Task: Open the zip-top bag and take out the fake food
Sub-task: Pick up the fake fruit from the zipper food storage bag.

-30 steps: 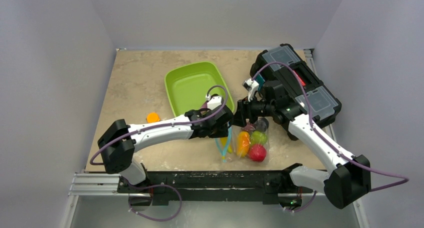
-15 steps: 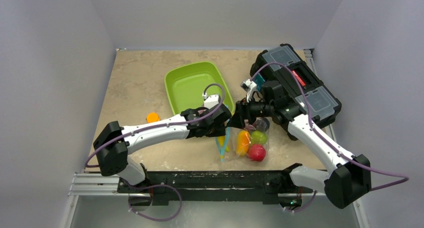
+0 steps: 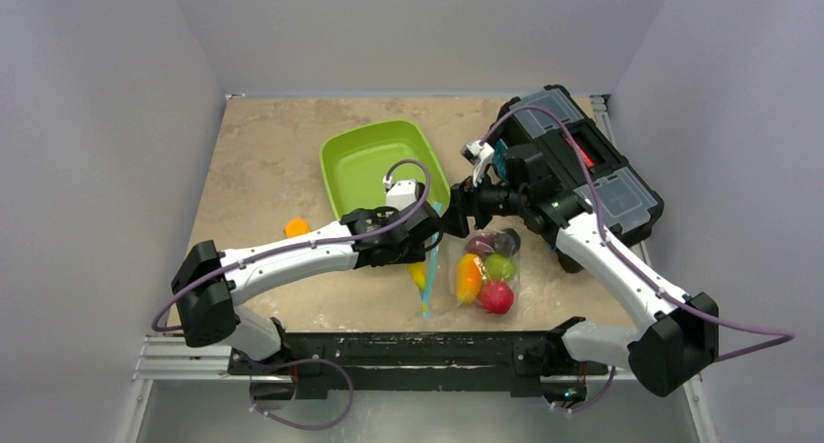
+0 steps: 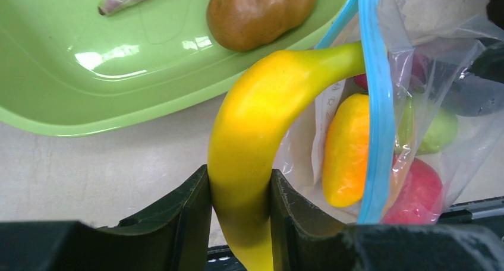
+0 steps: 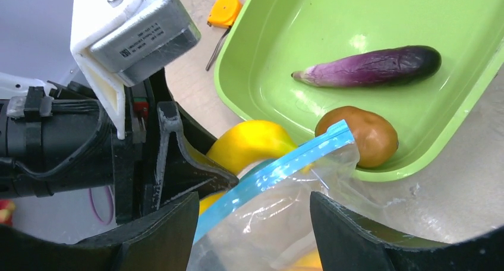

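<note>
The clear zip-top bag (image 3: 486, 268) lies near the front edge, its blue strip (image 4: 377, 104) open toward the green tray (image 3: 360, 152). My left gripper (image 4: 241, 191) is shut on a yellow banana (image 4: 261, 134), whose far end still pokes into the bag's mouth. An orange piece (image 3: 469, 276), a green pear (image 3: 501, 265) and a red apple (image 3: 497, 295) sit inside the bag. My right gripper (image 5: 252, 214) is open astride the bag's mouth, its fingers (image 5: 350, 226) clear of the film. A purple eggplant (image 5: 368, 66) and a brown piece (image 5: 359, 134) lie in the tray.
A black toolbox (image 3: 583, 161) fills the back right, close behind the right arm. A small orange block (image 3: 296, 227) lies left of the tray, beside the left forearm. The two grippers are almost touching at the tray's near right corner.
My left gripper has drawn back to the left with the banana, sliding it partly out of the bag. The right gripper has shifted up-left toward the tray and opened a little wider.
</note>
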Action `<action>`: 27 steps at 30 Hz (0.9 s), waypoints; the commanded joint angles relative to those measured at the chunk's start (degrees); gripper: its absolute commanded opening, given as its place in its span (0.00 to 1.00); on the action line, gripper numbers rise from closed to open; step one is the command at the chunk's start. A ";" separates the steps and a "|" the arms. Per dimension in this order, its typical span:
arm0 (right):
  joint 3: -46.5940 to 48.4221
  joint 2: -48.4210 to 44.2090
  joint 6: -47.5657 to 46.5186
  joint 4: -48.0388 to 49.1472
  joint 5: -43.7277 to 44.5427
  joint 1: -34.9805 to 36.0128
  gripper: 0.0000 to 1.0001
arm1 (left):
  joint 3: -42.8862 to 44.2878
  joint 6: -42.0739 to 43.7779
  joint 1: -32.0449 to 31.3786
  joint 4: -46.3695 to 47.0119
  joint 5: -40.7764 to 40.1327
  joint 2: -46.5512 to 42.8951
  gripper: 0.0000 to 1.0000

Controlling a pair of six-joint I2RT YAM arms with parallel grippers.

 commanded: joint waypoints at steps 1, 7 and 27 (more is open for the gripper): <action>2.29 -1.77 -1.43 0.91 -2.60 -1.63 0.69 | 3.19 4.86 -0.28 -4.05 -6.01 -2.98 0.00; 0.66 -3.90 -3.85 -0.13 -3.22 -4.72 0.69 | 5.49 11.76 -0.27 -7.37 -9.21 -1.08 0.00; -4.71 -9.31 -25.00 -8.96 -17.62 -13.65 0.71 | 5.66 34.21 8.06 -3.78 -6.12 -2.38 0.00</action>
